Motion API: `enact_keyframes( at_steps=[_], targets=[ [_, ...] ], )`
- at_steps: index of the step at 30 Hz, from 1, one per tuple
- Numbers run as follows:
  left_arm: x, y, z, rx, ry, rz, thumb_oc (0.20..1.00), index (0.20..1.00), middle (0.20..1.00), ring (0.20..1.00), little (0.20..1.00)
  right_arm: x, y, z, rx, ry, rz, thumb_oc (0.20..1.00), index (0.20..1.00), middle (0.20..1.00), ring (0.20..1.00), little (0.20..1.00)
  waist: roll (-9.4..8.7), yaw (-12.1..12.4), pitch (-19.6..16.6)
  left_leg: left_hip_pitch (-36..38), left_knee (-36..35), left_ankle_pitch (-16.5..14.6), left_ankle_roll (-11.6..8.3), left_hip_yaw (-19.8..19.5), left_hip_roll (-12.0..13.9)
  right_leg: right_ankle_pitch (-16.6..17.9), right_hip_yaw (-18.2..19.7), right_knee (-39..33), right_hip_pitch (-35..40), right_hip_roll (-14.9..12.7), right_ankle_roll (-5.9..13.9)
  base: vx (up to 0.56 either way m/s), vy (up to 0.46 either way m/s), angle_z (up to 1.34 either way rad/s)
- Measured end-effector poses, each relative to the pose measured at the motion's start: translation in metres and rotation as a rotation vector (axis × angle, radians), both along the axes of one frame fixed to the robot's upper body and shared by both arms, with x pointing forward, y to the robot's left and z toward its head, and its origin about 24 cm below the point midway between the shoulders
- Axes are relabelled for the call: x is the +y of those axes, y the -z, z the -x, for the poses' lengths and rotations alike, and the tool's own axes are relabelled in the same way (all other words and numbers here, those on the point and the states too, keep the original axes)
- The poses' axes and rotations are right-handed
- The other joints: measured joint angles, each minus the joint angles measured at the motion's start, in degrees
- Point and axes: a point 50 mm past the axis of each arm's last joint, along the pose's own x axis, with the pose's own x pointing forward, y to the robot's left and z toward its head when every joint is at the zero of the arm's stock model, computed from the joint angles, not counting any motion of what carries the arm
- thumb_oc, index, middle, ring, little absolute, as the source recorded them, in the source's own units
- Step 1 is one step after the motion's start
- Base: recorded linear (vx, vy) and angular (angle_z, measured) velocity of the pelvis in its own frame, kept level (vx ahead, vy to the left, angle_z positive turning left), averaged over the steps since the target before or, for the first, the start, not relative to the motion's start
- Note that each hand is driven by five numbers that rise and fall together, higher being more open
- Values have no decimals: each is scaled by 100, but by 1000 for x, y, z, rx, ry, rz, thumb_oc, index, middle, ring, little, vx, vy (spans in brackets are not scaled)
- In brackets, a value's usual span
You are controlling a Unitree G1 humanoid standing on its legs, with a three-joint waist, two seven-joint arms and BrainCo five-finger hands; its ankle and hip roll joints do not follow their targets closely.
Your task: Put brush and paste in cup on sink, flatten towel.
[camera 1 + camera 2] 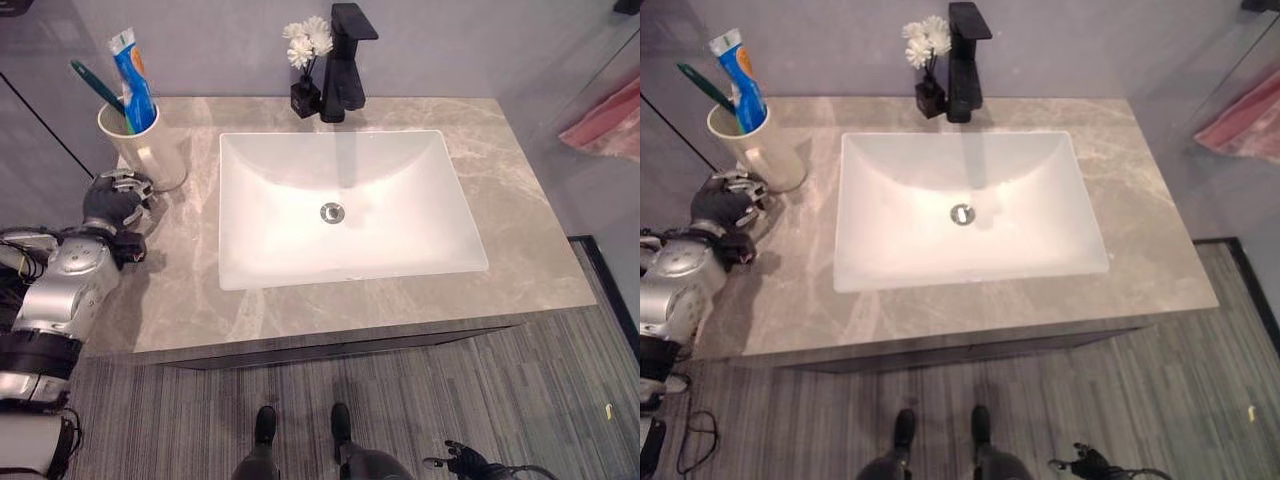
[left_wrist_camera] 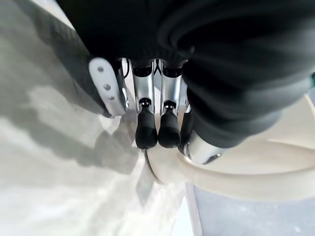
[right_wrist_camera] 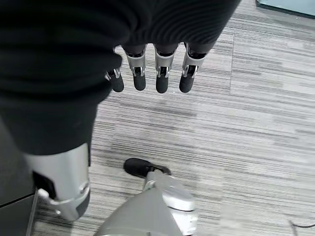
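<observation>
A cream cup [image 1: 150, 150] stands upright at the counter's far left corner. A green toothbrush [image 1: 95, 85] and a blue toothpaste tube [image 1: 133, 75] stick up out of it. My left hand [image 1: 112, 203] moves low over the counter just in front of the cup's base. In the left wrist view its fingers [image 2: 146, 132] are relaxed and reach down beside the cup [image 2: 236, 182], closed on nothing. My right hand [image 1: 465, 462] hangs low over the floor with its fingers [image 3: 139, 81] straight and empty. A pink towel [image 1: 610, 125] lies at the far right, beyond the counter.
The grey marble counter [image 1: 540, 230] holds a white rectangular sink [image 1: 260, 170] in its middle. Behind the sink stand a black faucet [image 1: 345, 60] and a small black vase of white flowers [image 1: 310, 45]. Striped grey floor [image 1: 500, 380] runs along the counter's front edge.
</observation>
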Motion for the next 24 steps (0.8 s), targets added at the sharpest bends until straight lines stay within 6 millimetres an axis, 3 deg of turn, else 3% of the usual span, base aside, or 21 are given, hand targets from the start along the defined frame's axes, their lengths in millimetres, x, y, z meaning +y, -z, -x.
enact_keyframes(
  at_steps=[14,19,21,24],
  targets=[
    [-8,-13,-28,-23,-38,40,200,200,200,200,200,7,1,-3,-7,-7,-23,1000,1000,1000,1000,1000,21,-138,24,-27,0,0,0,17,1,5,23,17,-39,2,2,0,0,0],
    [-4,-35,-40,-62,-108,74,200,200,200,200,200,8,0,-6,-17,-13,-23,1000,1000,1000,1000,1000,-32,-245,87,-115,0,11,2,24,-2,34,49,42,-134,2,6,0,1,-1],
    [-13,-48,-51,-112,-141,183,200,200,200,200,200,11,1,-6,-13,-27,-27,1000,1000,1000,1000,1000,-78,-238,139,-137,0,12,2,15,-2,34,30,25,-143,1,6,-3,0,2],
    [-16,-58,-53,-137,-131,180,200,200,200,200,200,12,1,-6,-16,-29,-30,1000,1000,1000,1000,1000,-58,-278,166,-226,0,18,9,12,-7,44,37,43,-237,-5,9,0,0,0]
  ],
)
